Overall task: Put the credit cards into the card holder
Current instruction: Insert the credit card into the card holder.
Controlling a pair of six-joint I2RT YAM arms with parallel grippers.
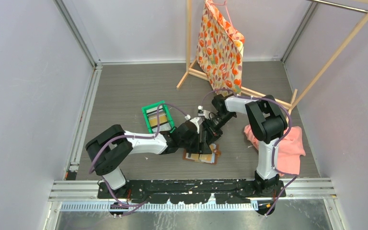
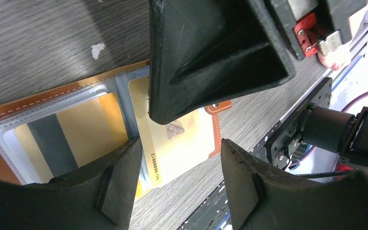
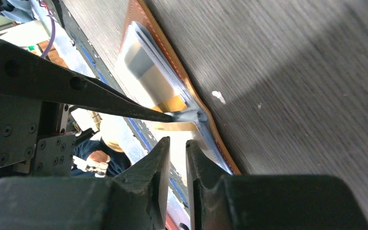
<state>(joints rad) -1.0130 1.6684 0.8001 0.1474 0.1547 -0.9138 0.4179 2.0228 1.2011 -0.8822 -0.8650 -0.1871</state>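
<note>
Credit cards (image 2: 84, 127) sit in the open card holder (image 2: 0, 120) on the table (image 2: 38, 38), a gold card (image 2: 172, 148) lying by its snap tab (image 2: 214, 125). The left end effector (image 2: 179, 143) hangs spread above. The right end effector (image 3: 177, 143) has jaws barely apart; whether it pinches anything cannot be told.

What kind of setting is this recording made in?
Probably a walled robot test cell, not a home: plain pale walls with aluminium rails box in a wood-grain table, with assorted props like a wooden clothes rack and a green bin.

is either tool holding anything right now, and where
Left tool holds nothing, open over the gold card. Right tool nearly shut by the card's edge; grip cannot be told.
</note>
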